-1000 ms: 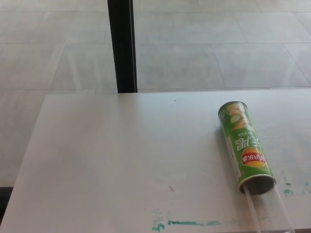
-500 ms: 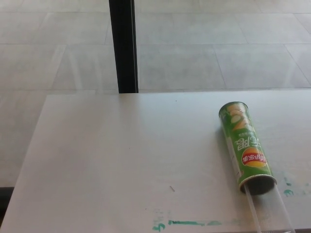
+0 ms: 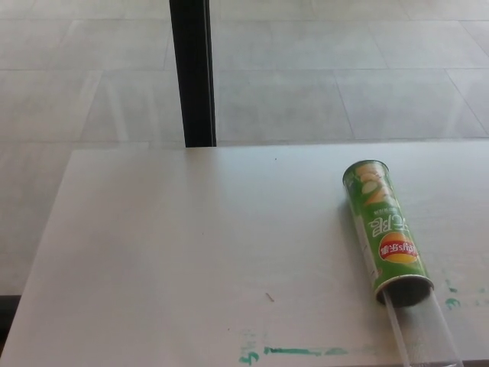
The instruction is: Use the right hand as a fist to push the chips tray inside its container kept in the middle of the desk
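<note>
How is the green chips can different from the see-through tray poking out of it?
The chips can is green with a printed label; the tray is clear and plain. The can shows whole on the desk; the tray runs off the picture's bottom edge. The can wraps around the tray's hidden end. Both lie flat along the same slanted line.

Chips container (image 3: 386, 232) lying on its side on the desk (image 3: 191, 252), toward 4 o'clock from the desk's middle, closed end pointing to 11 o'clock, open mouth to 5 o'clock. Chips tray (image 3: 422, 330) sticking out of that mouth, running on toward 5 o'clock to the desk's near edge. Paint marks (image 3: 294, 352) at 6 o'clock along the near edge. Post (image 3: 192, 73) standing on the floor (image 3: 344, 76) behind the desk, at 12 o'clock.
</note>
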